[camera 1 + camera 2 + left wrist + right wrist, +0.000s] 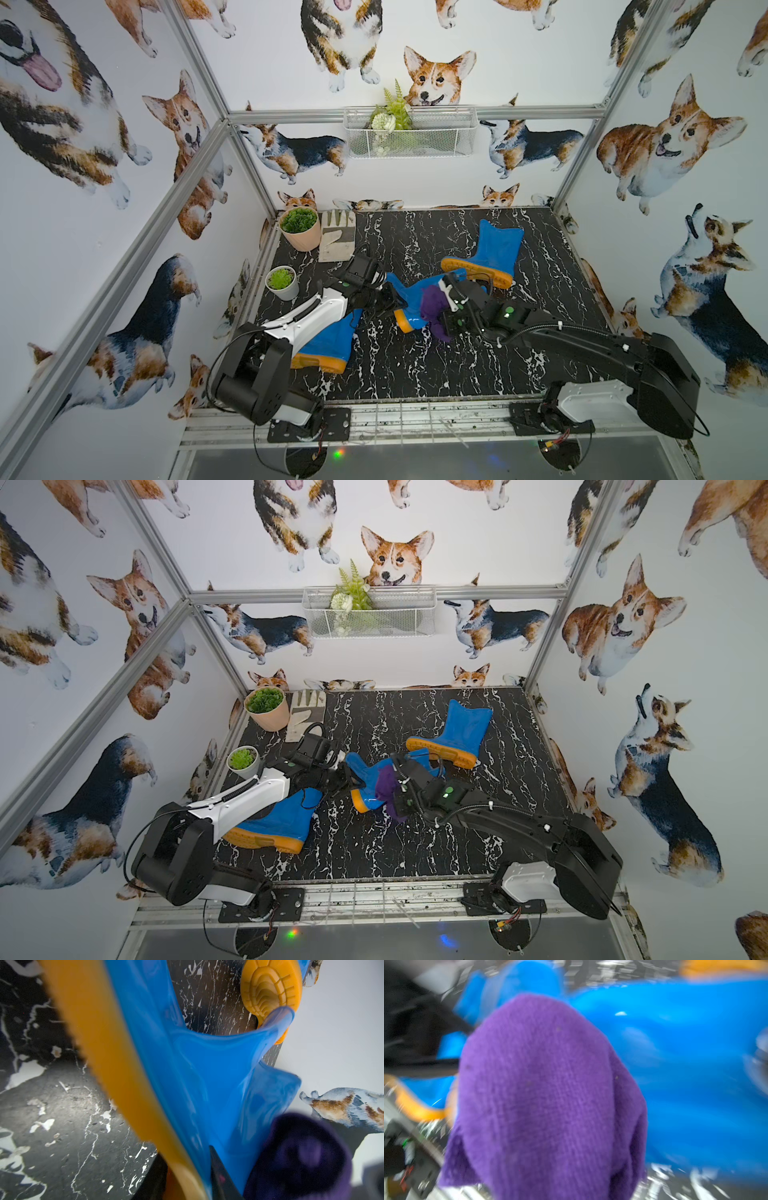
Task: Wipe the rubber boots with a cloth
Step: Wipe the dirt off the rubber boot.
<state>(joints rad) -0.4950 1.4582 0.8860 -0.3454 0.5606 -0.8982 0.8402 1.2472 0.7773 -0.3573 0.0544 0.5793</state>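
Observation:
Three glossy blue rubber boots with orange soles lie on the black marbled floor in both top views. One boot (496, 249) lies at the back right, and another (330, 340) at the front left, partly under my left arm. The middle boot (411, 297) (368, 777) is held off the floor. My left gripper (388, 301) (187, 1169) is shut on that boot (187, 1064) at its sole edge. My right gripper (440, 308) is shut on the purple cloth (432, 303) (546, 1095), which presses against the middle boot's side (695, 1064). The cloth hides the right fingers.
A large peach plant pot (300, 230) and a small white pot (282, 282) stand along the left wall. A beige-and-white work glove (337, 237) lies beside the large pot. A white wire basket (409, 133) with greenery hangs on the back wall. Walls close three sides.

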